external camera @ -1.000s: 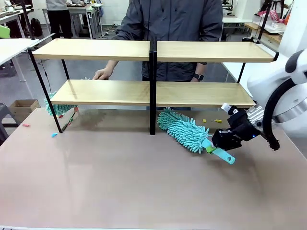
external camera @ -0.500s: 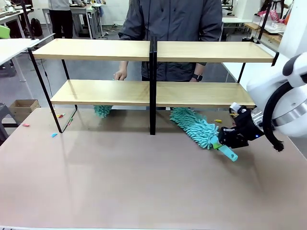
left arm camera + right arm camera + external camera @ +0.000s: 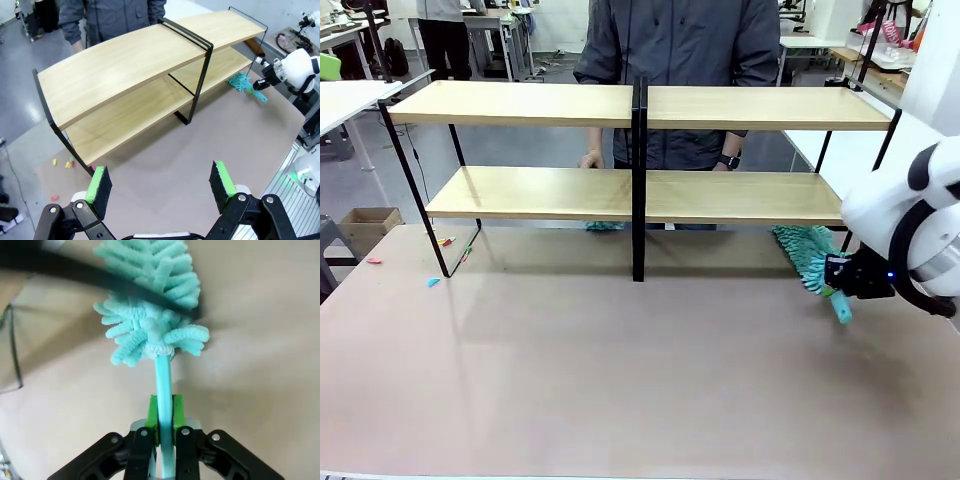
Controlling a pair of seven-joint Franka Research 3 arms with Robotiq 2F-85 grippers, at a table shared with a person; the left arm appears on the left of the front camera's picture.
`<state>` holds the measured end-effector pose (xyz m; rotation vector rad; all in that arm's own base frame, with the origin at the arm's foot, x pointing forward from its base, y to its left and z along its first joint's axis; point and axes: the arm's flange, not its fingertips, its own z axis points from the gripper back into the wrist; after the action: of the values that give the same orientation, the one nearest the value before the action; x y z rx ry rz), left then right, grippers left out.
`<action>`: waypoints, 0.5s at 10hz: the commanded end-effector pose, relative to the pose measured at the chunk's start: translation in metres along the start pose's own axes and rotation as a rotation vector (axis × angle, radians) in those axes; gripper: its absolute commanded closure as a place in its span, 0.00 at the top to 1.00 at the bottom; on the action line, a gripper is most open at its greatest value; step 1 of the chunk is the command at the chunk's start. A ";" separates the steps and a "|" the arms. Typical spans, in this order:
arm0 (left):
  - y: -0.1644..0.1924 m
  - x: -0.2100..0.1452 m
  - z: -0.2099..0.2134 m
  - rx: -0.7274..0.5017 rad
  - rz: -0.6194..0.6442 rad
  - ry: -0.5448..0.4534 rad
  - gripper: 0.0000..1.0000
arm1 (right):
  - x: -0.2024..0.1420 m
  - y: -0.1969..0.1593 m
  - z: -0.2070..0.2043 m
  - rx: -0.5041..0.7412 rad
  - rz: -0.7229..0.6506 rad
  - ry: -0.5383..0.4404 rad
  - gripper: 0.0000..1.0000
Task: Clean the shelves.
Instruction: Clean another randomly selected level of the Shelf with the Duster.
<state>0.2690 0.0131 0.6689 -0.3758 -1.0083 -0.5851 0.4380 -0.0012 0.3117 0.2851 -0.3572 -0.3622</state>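
Observation:
The shelves (image 3: pixel 530 103) (image 3: pixel 131 60) stand at the far side of the beige tabletop, a person behind them. At the right end of the lower board, my right gripper (image 3: pixel 855 278) (image 3: pixel 164 421) is shut on the handle of a teal fluffy duster (image 3: pixel 801 250) (image 3: pixel 150 315) (image 3: pixel 242 82). Its head lies on the table under that end, and a black frame bar (image 3: pixel 90 274) crosses in front of it. A second teal duster (image 3: pixel 605 226) pokes out below the lower board near the central upright, beneath the person's hand (image 3: pixel 591 160). My left gripper (image 3: pixel 161 182) hangs open high above the table.
Small coloured scraps (image 3: pixel 445 241) (image 3: pixel 67 162) lie on the table near the rack's left leg (image 3: pixel 415 190). A cardboard box (image 3: pixel 368 226) sits on the floor at the left, next to a white table (image 3: pixel 345 98). The near tabletop (image 3: pixel 620 380) is bare.
My right gripper has swept the duster rightward, from near the central upright to the lower board's right end. The person's duster and hand moved from the left end toward the middle.

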 end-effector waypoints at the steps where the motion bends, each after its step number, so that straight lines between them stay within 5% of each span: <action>1: -0.001 0.000 0.000 0.003 0.001 0.007 1.00 | -0.069 -0.013 0.060 -0.119 -0.055 -0.004 0.13; 3: -0.001 0.000 0.000 0.003 0.001 0.007 1.00 | -0.086 0.005 0.063 -0.049 0.109 -0.072 0.13; 5: -0.001 0.000 0.000 0.003 0.001 0.007 1.00 | -0.100 0.020 0.058 0.072 0.222 -0.023 0.13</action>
<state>0.2690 0.0130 0.6689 -0.3758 -1.0082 -0.5852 0.4403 0.0418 0.3494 0.2414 -0.4144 -0.1948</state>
